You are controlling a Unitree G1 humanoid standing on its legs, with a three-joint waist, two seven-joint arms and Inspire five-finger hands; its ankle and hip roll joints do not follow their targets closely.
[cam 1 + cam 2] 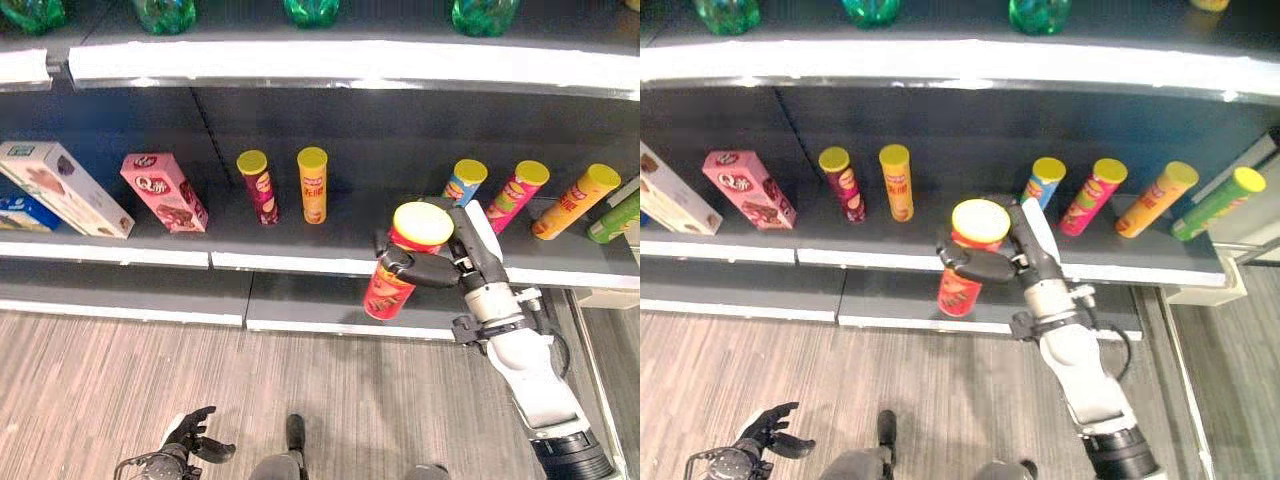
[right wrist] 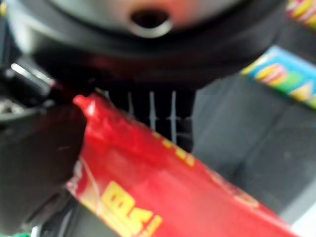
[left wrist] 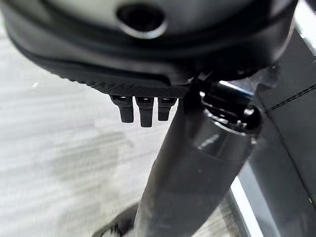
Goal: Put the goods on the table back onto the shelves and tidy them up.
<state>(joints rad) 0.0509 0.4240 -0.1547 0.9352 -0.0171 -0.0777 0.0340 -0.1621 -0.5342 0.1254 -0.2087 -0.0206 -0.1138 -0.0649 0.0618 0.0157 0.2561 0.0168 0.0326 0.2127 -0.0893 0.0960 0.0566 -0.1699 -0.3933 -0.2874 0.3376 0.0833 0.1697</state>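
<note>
My right hand is shut on a red chip can with a yellow lid, held tilted in front of the middle shelf. The red can lies across the palm in the right wrist view, thumb curled over it. On the shelf stand a dark red can and an orange can to the left. A blue can, a pink can, an orange can and a green can lean to the right. My left hand hangs low over the floor, fingers relaxed.
A pink box and a white box lean on the shelf's left part. Green bottles stand on the upper shelf. A lower shelf board juts out above the wooden floor.
</note>
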